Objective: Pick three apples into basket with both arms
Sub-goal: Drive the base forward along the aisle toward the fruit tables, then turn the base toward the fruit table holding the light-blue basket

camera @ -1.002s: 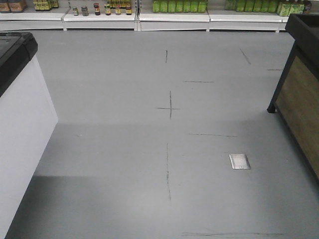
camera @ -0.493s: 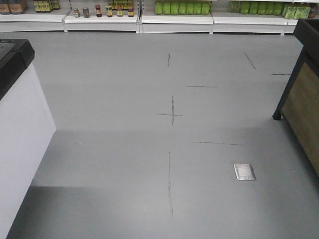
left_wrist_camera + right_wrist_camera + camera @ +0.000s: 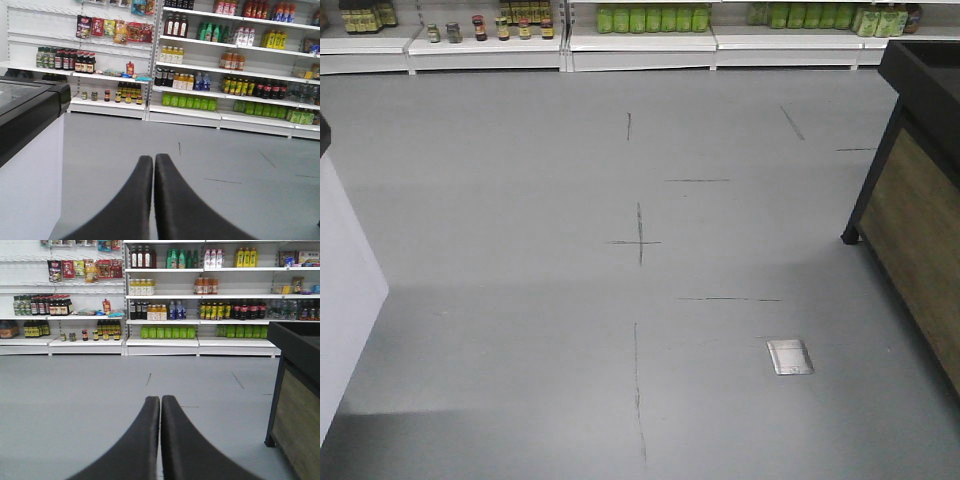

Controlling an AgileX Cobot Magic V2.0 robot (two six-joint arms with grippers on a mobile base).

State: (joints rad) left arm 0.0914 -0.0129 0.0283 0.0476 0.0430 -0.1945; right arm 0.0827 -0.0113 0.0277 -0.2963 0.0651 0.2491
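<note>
Freezer [image 3: 27, 107] at far left; left gripper [image 3: 153, 161], jaws together, empty; shelves [image 3: 182, 112] behind; right gripper [image 3: 160, 401], jaws likewise together, empty; wooden stand [image 3: 300, 410] at right. Apples and basket lie outside every view. Judged progress: nothing picked yet, all three apples remaining.

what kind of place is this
Probably a supermarket aisle, or a mock-up of one: white shelves stocked with bottled drinks, hanging snack packets, and a black-topped chest cabinet.
</note>
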